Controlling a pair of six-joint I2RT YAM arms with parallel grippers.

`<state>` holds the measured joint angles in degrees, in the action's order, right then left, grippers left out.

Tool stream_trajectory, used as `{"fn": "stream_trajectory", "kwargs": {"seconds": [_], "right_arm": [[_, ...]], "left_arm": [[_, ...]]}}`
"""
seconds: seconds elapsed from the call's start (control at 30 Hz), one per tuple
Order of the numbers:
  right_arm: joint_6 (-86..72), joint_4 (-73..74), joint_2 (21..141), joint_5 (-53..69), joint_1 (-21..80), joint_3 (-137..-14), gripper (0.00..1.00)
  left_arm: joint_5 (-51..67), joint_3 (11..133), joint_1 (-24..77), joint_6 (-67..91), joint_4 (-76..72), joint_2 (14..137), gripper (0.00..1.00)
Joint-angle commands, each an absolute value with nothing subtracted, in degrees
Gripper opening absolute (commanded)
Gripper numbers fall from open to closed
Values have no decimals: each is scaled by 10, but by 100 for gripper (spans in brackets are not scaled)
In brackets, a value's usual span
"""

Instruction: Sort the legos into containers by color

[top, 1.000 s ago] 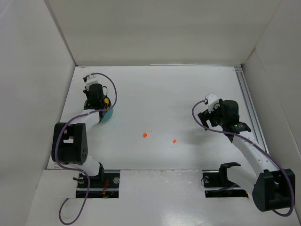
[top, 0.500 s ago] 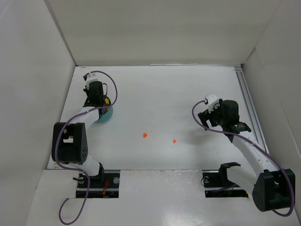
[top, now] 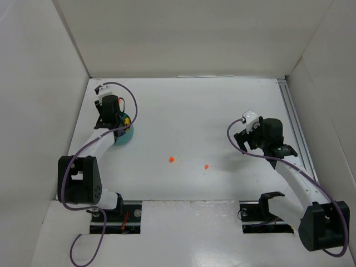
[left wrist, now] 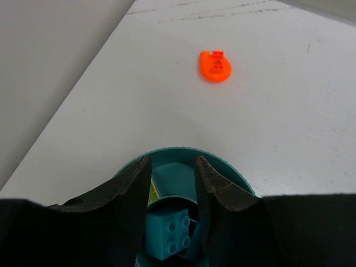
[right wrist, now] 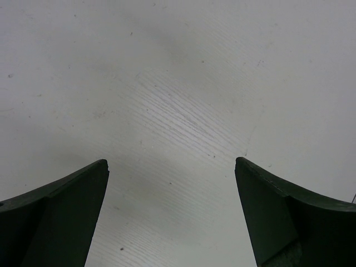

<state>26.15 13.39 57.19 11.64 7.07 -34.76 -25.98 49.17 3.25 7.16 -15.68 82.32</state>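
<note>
White table (top: 222, 111), boxed by white walls (top: 183, 39), bears two orange legos (top: 172, 159).

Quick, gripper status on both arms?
Left gripper: partly open over the teal dish; a teal lego sits in the dish between its fingers, seemingly not gripped.
Right gripper: wide open, holding nothing, above the table.

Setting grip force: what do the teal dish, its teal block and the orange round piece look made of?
The teal dish: seemingly moulded plastic, satin, thin even rim. The teal block: hard plastic, crisp studs, slight sheen. The orange round piece: likely the same, smooth.
</note>
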Motion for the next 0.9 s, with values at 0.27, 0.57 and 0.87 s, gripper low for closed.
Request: {"fn": "stream_trajectory", "kwargs": {"seconds": [0.27, 0.57, 0.87], "right_arm": [[267, 116, 550, 139, 66, -357, 100], [267, 111, 543, 145, 66, -352, 100], [267, 111, 555, 145, 66, -352, 100]], "left_arm": [[-236, 546, 29, 98, -103, 728, 37], [-229, 593, -2, 167, -27, 753, 48], [-141, 620, -122, 226, -10, 830, 48]]}}
